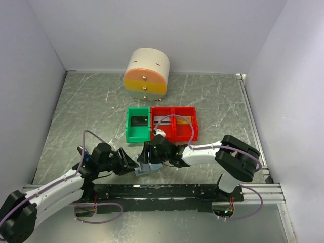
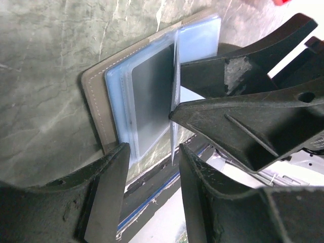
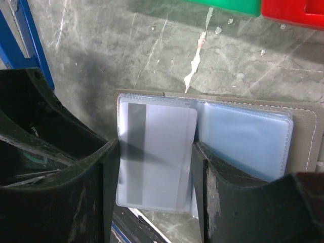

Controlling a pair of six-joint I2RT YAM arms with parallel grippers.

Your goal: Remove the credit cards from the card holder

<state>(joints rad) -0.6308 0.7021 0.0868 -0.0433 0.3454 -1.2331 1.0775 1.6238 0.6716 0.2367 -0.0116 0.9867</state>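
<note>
On scratched tabletop [image 3: 152, 50], stitched card holder [image 3: 306, 136], glossy sleeved credit card [image 3: 162, 152]

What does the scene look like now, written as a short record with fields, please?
card holder: open, lying on the table
card in view: pale card with dark stripe, inside a clear sleeve, not yet out
right gripper: jaws apart, astride that card; whether they press it cannot be told
left gripper: jaws apart at the holder's edge; grip cannot be told
bins: green bin and red bins, beyond the holder
</note>
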